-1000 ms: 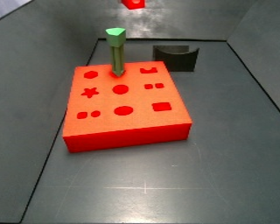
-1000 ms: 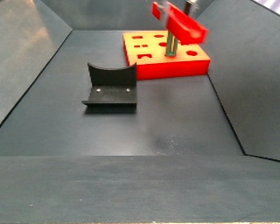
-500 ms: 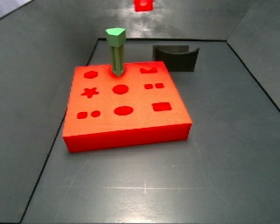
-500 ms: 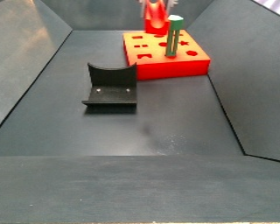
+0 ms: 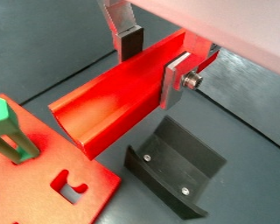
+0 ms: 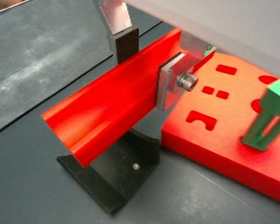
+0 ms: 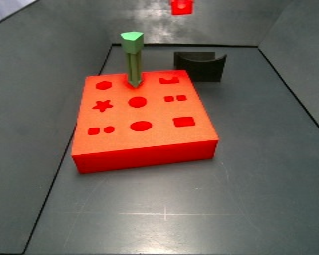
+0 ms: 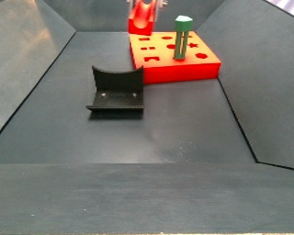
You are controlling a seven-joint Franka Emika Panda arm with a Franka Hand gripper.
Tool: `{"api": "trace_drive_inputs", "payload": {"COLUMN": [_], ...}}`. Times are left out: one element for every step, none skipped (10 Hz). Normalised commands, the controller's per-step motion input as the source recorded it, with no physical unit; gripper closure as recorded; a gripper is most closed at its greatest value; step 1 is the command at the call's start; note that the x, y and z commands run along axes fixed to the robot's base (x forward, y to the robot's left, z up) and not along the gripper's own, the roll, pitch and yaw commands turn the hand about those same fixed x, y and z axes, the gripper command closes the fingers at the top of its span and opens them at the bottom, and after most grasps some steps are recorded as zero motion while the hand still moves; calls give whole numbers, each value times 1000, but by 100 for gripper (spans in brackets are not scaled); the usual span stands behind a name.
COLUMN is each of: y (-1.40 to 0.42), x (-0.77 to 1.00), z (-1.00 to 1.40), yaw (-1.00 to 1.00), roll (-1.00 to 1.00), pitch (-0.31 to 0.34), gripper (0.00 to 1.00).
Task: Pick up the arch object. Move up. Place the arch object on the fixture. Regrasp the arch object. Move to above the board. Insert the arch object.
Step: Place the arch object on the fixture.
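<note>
The small black fixture [image 8: 115,91] with a curved hollow sits nearest; the thick orange-red square board [image 8: 175,59] lies at 1 o'clock beyond it. The two-finger silver gripper [image 5: 152,58] is clenched on the long bright red arch object [image 5: 113,103], held aloft above the fixture's far side. Risk: an off-centre descent could strike the fixture wall and twist the bar in the pads.

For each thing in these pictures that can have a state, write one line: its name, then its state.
Gripper: shut on the arch, raised off the floor.
Arch: held in the air, lying level.
Fixture: empty, on the floor.
Green post: upright in the board.
Board: flat on the floor, other holes empty.

No text, label or number can be read anywhere — not on the board [image 7: 136,125].
</note>
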Motion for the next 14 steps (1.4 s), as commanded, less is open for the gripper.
{"api": "trace_drive_inputs", "payload": {"y": [253,184,112,83,65,57,54,51,46,49,47,42,47,45], "x": [909,829,735,647,536,451,393,281,173,98,70,61,78,82], "z": [-138,-79,-31,-18,-24,-18,-13,-12,-13,-14,-6,-10,-17,-17], "yaw": [59,38,27,14,-4,-20,-32,-57,-85,-114,-136,-153,-156,-146], "roll": [-1000,-1000,-1000,-1000,-1000,-1000,-1000,-1000,-1000,-1000,-1000,-772,-528,-355], "pitch": [137,141,154,163,167,173,176,184,193,198,189,130,96,79], "gripper": [100,100,100,100,100,100,100,100,100,100,100,100,100,100]}}
